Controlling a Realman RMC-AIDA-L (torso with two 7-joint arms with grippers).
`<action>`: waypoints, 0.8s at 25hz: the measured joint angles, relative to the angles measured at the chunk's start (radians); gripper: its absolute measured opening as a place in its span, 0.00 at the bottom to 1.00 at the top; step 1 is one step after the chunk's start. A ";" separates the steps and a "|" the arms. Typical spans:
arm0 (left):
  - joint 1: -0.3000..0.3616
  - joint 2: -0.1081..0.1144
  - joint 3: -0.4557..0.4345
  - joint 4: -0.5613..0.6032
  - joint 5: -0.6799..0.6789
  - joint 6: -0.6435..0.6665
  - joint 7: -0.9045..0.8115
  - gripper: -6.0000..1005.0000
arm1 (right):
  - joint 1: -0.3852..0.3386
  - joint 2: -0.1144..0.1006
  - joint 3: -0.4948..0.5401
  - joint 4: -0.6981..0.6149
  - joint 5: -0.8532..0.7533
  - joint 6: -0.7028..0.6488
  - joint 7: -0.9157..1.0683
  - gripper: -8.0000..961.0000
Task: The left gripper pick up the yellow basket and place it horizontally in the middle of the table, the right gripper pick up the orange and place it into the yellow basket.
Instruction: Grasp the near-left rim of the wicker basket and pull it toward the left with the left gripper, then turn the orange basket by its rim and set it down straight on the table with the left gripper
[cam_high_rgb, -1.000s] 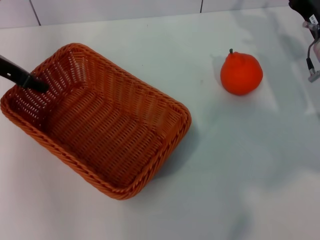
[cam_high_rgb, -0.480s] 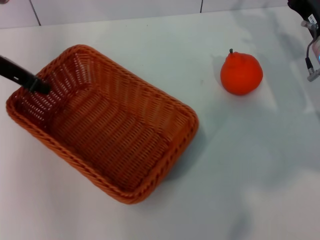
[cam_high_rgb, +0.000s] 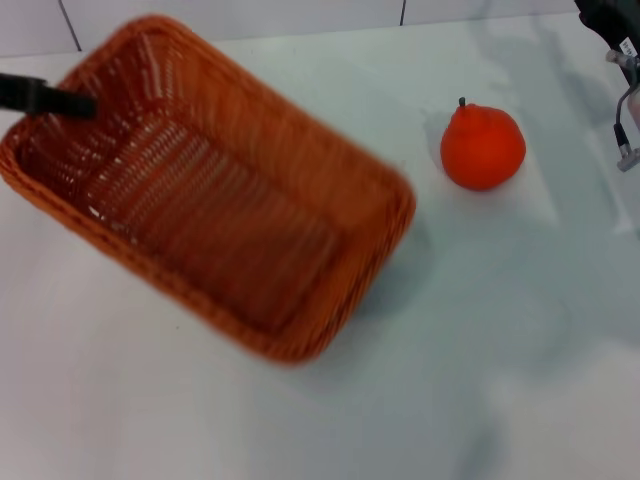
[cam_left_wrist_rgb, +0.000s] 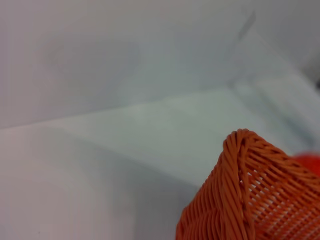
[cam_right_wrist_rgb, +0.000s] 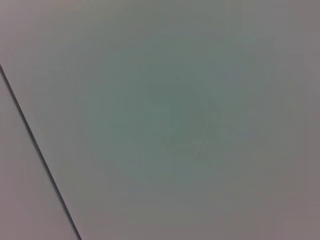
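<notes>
The basket (cam_high_rgb: 230, 210), a large orange-brown woven basket, is lifted and tilted over the left half of the white table, its long side running diagonally. My left gripper (cam_high_rgb: 80, 102), a thin black finger, grips the basket's far left rim. A corner of the basket also shows in the left wrist view (cam_left_wrist_rgb: 250, 195). The orange (cam_high_rgb: 483, 146) sits on the table to the right of the basket, apart from it. My right gripper (cam_high_rgb: 622, 70) is only partly seen at the top right edge, beyond the orange.
The white table (cam_high_rgb: 480, 360) lies bare in front of and to the right of the basket. A tiled wall runs along the back edge. The right wrist view shows only a plain grey surface with one dark seam (cam_right_wrist_rgb: 35, 145).
The basket has risen and shifted back and to the right with my left gripper, its near end swinging up off the table. The orange and right arm have not moved.
</notes>
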 joint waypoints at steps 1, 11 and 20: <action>0.007 0.003 -0.010 0.000 -0.012 0.002 -0.011 0.17 | 0.000 0.000 0.000 0.000 0.000 0.000 0.000 0.89; 0.198 -0.089 -0.109 0.123 -0.231 -0.041 -0.207 0.17 | 0.015 0.000 -0.003 0.000 0.000 0.001 0.000 0.89; 0.323 -0.266 -0.101 0.259 -0.314 -0.128 -0.200 0.17 | 0.013 0.000 -0.005 0.003 0.000 0.002 0.010 0.89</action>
